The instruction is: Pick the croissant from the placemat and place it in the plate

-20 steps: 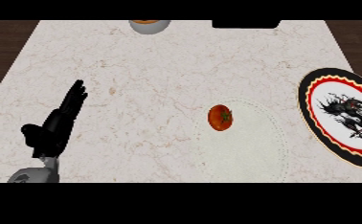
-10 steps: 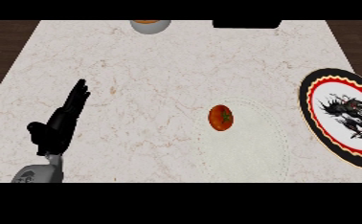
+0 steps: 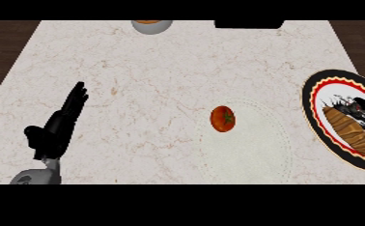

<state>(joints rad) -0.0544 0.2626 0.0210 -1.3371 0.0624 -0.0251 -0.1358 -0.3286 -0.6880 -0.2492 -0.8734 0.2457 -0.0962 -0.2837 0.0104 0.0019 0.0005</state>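
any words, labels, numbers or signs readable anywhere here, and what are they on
None: no readable text, number or brand shows in the head view.
The plate carries a black drawing and a red-and-black zigzag rim: a pattern, no letters.
The croissant on it, the tomato, the placemat, the bowl at the far edge and the left hand bear no markings.
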